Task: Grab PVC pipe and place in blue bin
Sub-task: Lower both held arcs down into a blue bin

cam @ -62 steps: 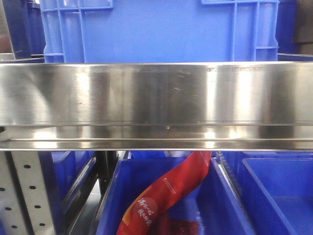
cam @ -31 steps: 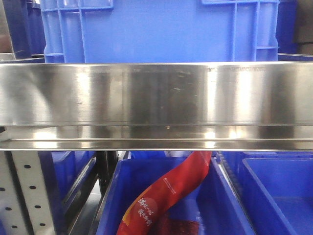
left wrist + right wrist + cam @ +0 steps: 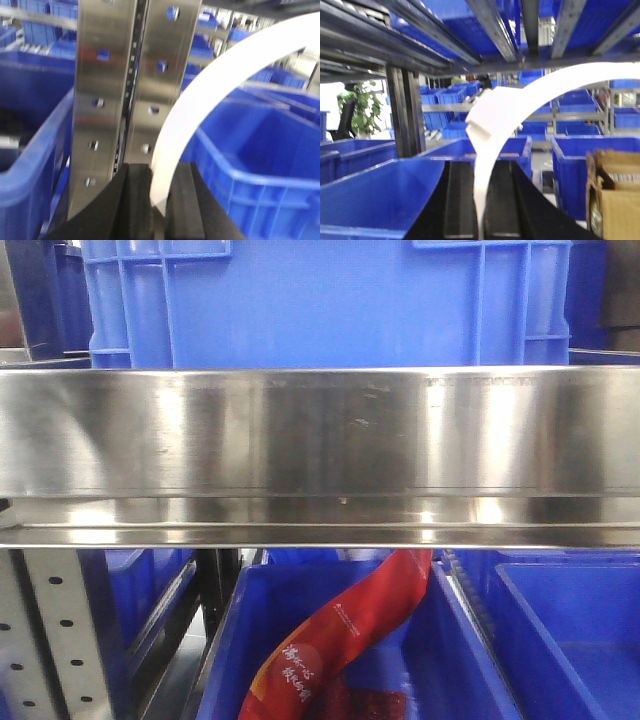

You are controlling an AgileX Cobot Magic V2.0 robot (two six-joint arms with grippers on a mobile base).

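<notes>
The PVC pipe is a white, curved strip. In the left wrist view my left gripper (image 3: pixel 159 172) is shut on one end of the pipe (image 3: pixel 200 100), which arcs up and to the right over a blue bin (image 3: pixel 260 150). In the right wrist view my right gripper (image 3: pixel 480 170) is shut on a white pipe (image 3: pixel 510 105) with a thicker sleeve, which arcs up to the right. Blue bins (image 3: pixel 375 195) lie below and beyond it. Neither gripper nor the pipe shows in the front view.
A perforated steel upright (image 3: pixel 105 75) stands just behind the left gripper, with another blue bin (image 3: pixel 30 165) to its left. The front view shows a steel shelf beam (image 3: pixel 320 440), a blue crate (image 3: pixel 320 300) above, and a bin (image 3: pixel 440 660) holding a red bag (image 3: pixel 350 630). A cardboard box (image 3: pixel 615 195) is at the right.
</notes>
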